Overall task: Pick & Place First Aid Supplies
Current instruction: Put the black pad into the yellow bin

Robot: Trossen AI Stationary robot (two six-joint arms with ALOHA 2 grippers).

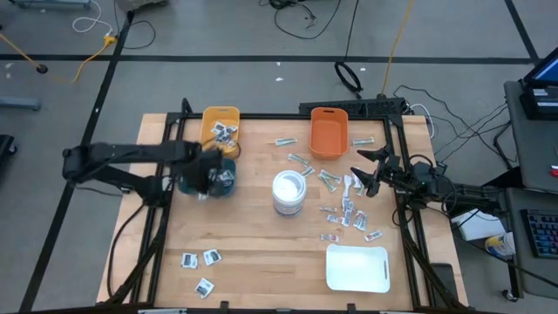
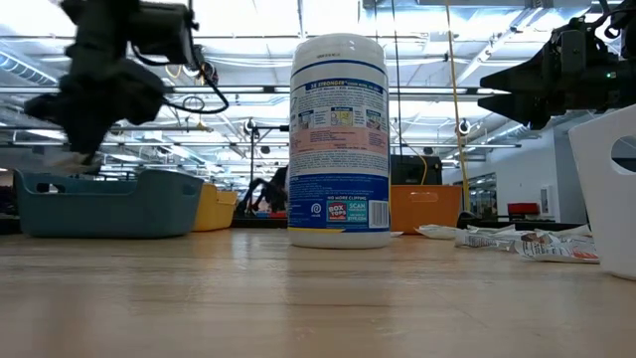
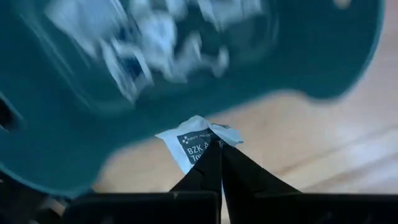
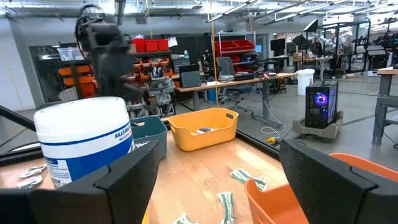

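Observation:
My left gripper point(image 3: 219, 163) is shut on a white square packet with a dark centre point(image 3: 194, 144). It hovers by the teal bin point(image 3: 74, 118), which holds several like packets; in the high view it point(image 1: 206, 180) is at that bin's near edge. More packets lie flat on the table: pale-green strips point(image 1: 328, 179), white-and-red sachets point(image 1: 349, 214), and white squares point(image 1: 200, 258) near the near edge. My right gripper point(image 1: 364, 172) is open above the table's right side, holding nothing; its fingers stand wide apart in the right wrist view point(image 4: 217, 186). My left gripper pinches the white packet by one edge point(image 3: 210, 142) between its two fingertips. The rest of the packet sticks out beyond the fingertips. It is lifted clear, above the teal bin's rim and the wooden table.
A yellow bin point(image 1: 220, 125) with a few packets stands at the far edge, and an orange bin point(image 1: 328, 133) to its right. A white wipes canister point(image 1: 289, 192) stands mid-table. A white tray point(image 1: 357, 267) lies near the right front corner.

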